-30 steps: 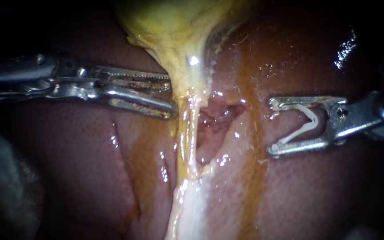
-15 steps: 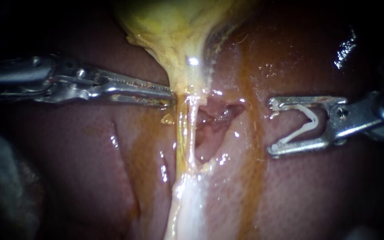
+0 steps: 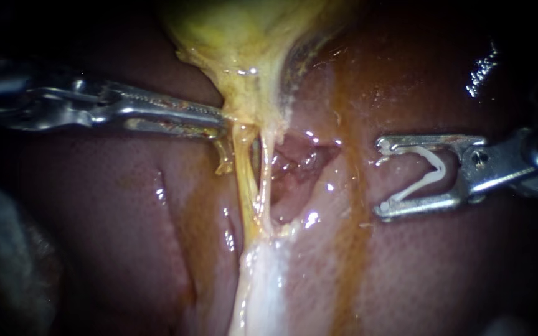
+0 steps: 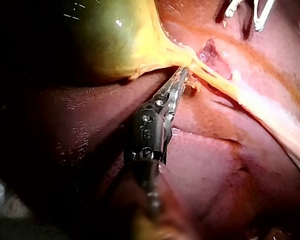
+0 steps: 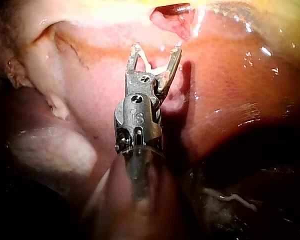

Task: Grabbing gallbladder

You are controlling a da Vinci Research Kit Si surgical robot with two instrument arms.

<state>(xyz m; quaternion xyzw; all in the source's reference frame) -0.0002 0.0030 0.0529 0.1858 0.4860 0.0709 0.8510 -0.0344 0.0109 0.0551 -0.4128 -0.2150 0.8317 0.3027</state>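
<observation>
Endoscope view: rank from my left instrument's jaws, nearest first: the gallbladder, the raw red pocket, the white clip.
1. Gallbladder: its yellow neck is gripped by the jaws of the left instrument.
2. Raw red pocket: just past the neck, toward the right instrument.
3. White clip: farthest, held between the right instrument's jaws.

1. Carrying surface: the liver [image 3: 418, 267], red-brown, wet, glossy, with a long crease on one lobe.
2. Lying on it: the yellow-green gallbladder [image 3: 244, 31], narrowing to a neck.
3. From the neck a pale band [image 3: 259, 292] runs across the liver.
4. Just beside the band: a raw pocket [image 3: 300, 162].
</observation>
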